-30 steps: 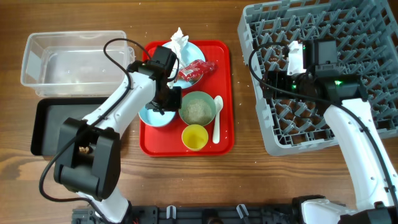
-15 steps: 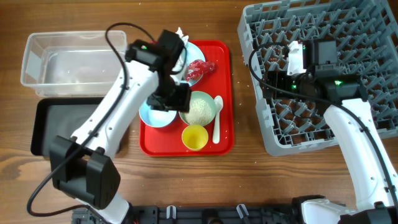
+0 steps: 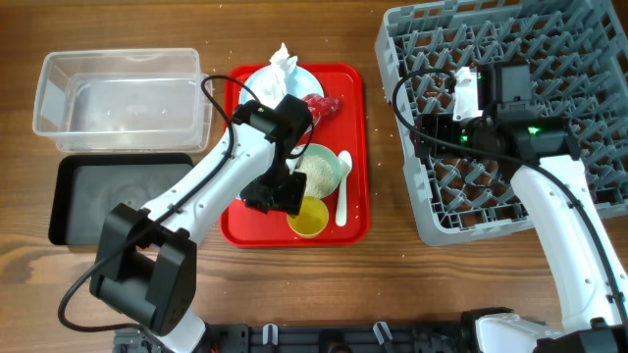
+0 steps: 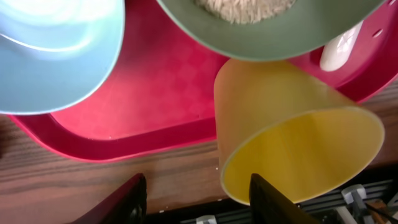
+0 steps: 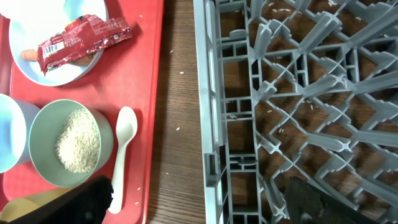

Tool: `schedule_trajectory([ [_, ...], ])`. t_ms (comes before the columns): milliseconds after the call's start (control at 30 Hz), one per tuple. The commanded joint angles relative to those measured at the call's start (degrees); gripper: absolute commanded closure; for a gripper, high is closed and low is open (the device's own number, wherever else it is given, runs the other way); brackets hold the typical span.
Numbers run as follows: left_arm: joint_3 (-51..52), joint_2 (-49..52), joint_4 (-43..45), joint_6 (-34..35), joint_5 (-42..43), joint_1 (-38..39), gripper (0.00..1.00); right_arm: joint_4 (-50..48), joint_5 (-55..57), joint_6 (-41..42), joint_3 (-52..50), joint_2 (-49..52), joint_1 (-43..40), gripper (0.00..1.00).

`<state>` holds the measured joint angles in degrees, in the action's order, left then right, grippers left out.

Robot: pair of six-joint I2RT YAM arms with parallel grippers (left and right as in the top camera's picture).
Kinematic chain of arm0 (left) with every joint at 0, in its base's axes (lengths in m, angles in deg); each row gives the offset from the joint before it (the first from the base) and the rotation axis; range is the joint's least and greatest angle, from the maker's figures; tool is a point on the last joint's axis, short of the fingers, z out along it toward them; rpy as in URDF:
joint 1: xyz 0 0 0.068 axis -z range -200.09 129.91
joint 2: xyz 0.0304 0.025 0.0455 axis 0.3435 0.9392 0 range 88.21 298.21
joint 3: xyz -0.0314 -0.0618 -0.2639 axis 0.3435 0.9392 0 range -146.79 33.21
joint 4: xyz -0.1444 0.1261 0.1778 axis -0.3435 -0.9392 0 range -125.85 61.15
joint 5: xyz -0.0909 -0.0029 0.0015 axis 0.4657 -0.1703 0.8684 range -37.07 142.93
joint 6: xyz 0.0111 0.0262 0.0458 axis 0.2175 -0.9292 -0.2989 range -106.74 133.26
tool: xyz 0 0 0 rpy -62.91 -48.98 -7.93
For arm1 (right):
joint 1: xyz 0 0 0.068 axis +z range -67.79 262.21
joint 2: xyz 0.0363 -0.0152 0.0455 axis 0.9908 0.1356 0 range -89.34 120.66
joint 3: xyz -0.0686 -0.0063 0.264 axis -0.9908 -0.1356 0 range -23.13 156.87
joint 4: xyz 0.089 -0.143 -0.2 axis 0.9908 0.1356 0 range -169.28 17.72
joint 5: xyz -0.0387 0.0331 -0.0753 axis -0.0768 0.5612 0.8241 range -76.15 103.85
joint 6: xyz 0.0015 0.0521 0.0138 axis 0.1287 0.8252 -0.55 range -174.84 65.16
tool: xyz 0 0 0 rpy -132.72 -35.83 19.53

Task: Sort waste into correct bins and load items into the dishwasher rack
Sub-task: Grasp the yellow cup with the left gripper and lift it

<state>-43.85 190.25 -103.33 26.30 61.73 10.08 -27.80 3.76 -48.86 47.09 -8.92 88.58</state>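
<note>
My left gripper (image 3: pixel 282 196) is open and empty, low over the front of the red tray (image 3: pixel 235 227). In the left wrist view its fingers (image 4: pixel 202 199) show below the tray's front edge, with the small yellow cup (image 4: pixel 292 137) beside the right finger. The pale green bowl (image 3: pixel 316 169) holds rice grains (image 5: pixel 76 140). The light blue bowl (image 4: pixel 56 50) is mostly hidden under my left arm. The light blue plate (image 3: pixel 306 83) carries the white tissue (image 3: pixel 282 61), the red wrapper (image 3: pixel 316 106) and the orange food piece (image 5: pixel 28 55). The white spoon (image 3: pixel 342 186) lies at the right. My right gripper (image 5: pixel 202 202) is open over the grey rack's (image 3: pixel 510 59) left edge.
The clear tub (image 3: pixel 118 93) stands at the back left, with the black tray (image 3: pixel 98 191) in front of it. Bare wood separates the red tray and the rack (image 5: pixel 298 93). A few rice grains lie scattered on the wood and inside the rack.
My left gripper has swung from over the light blue bowl toward the tray's front, down beside the yellow cup. The right arm has not moved.
</note>
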Motion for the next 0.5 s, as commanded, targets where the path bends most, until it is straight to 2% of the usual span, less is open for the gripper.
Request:
schedule_trajectory([
  [0, 0.24, -0.9, 0.52, 1.16, -0.52, 0.11, 0.5, 0.11, -0.39, 0.22, 0.28, 0.22, -0.02, 0.09],
  [133, 2.14, -0.9, 3.43, 1.44, -0.52, 0.11, 0.56, 0.15, -0.39, 0.2, 0.28, 0.22, -0.02, 0.09],
  [267, 7.63, -0.9, 9.09, 3.1, -0.33, 0.11, 0.78, 0.17, -0.37, 0.2, 0.28, 0.22, -0.02, 0.09],
  [333, 8.15, -0.9, 9.75, 4.24, -0.33, 0.09, 0.85, 0.2, -0.37, 0.2, 0.28, 0.22, -0.02, 0.09],
  [367, 8.15, -0.9, 10.54, 5.27, -0.33, 0.09, 0.92, 0.2, -0.37, 0.2, 0.28, 0.22, -0.02, 0.09],
  [400, 8.15, -0.9, 11.13, 5.7, -0.26, 0.09, 0.96, 0.2, -0.37, 0.2, 0.28, 0.22, -0.02, 0.09],
  [467, 8.11, -0.9, 11.82, 7.04, -0.02, 0.09, 0.96, 0.2, -0.39, 0.24, 0.28, 0.22, -0.02, 0.08],
])
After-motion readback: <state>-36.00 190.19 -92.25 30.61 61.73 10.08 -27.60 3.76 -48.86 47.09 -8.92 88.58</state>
